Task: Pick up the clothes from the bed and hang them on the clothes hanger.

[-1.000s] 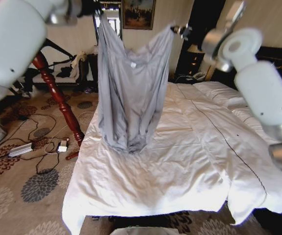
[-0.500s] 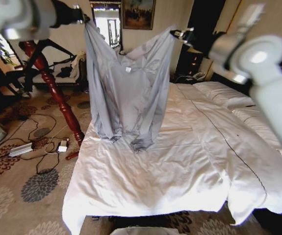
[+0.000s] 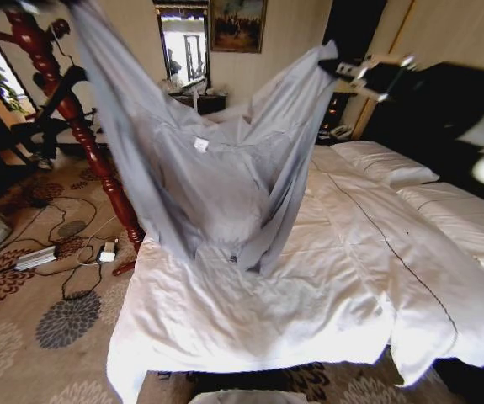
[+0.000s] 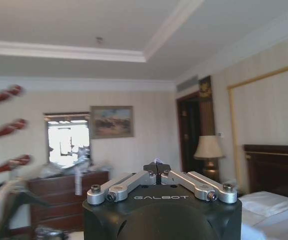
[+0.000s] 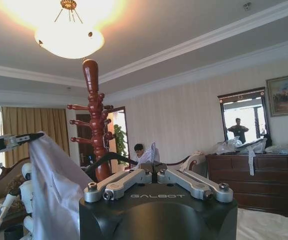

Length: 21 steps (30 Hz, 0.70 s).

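Jacket held aloft over the bed, stretched between your two pincers.

You see the clothes (image 3: 212,181), a pale grey-lavender jacket, spread wide in the air above the left side of the bed (image 3: 334,278), its lowest folds hanging close over the white duvet near the bed's left edge. Your right pincer (image 3: 336,66) is clenched on one upper corner of the fabric, high above the bed. In the right wrist view the opposite corner of the jacket is pinched by your left pincer (image 5: 36,136), seen farther off, beside the red wooden coat stand (image 5: 94,125). In the left wrist view the fingers (image 4: 151,167) are drawn together on a small tuft of cloth. The jacket's white neck label (image 3: 200,144) faces you.
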### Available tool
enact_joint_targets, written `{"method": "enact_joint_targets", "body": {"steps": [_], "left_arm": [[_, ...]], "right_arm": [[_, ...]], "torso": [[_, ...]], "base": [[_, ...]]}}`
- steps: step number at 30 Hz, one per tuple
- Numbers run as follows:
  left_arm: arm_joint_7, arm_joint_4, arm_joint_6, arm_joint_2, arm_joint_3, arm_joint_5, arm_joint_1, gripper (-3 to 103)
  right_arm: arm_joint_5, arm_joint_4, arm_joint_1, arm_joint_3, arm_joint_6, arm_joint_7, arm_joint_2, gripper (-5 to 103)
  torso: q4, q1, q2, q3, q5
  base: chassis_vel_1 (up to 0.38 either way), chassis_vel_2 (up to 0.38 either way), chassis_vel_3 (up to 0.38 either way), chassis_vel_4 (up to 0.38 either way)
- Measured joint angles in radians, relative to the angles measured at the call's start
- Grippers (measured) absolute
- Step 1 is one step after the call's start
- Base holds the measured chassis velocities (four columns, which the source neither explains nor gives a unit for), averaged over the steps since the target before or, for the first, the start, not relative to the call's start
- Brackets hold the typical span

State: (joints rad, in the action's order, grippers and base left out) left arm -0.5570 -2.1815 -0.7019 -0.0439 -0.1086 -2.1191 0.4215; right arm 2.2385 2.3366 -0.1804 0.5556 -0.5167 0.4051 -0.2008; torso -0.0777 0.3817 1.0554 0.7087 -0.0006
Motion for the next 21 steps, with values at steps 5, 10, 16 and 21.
{"method": "enact_joint_targets", "body": {"steps": [5,10,16,21], "left_arm": [[0.044,-0.008,0.011,0.095,-0.034,-0.017,-0.024,0],[0.002,-0.013,0.004,-0.006,0.03,0.063,-0.049,0],[-0.077,0.01,0.005,-0.181,0.193,0.218,-0.061,0],[-0.097,0.089,0.019,-0.324,0.381,0.384,-0.093,0]], "right_arm": [[0.082,0.003,-0.006,0.078,-0.021,0.037,0.034,0],[-0.015,-0.022,-0.065,0.057,-0.024,0.036,-0.001,0],[-0.236,-0.063,-0.209,-0.019,-0.021,0.019,-0.105,0],[-0.442,-0.137,-0.313,-0.106,-0.005,-0.029,-0.224,0]], "torso": [[0.0003,-0.001,0.0,-0.001,0.0006],[-0.0004,0.0,0.0,0.0,0.0006],[-0.0001,0.0,0.0,0.0,0.0009],[-0.0004,0.001,0.0,0.001,0.0008]], "base": [[0.0,0.0,0.0,0.0],[0.0,0.0,0.0,0.0],[0.0,0.0,0.0,0.0],[0.0,0.0,0.0,0.0]]}}
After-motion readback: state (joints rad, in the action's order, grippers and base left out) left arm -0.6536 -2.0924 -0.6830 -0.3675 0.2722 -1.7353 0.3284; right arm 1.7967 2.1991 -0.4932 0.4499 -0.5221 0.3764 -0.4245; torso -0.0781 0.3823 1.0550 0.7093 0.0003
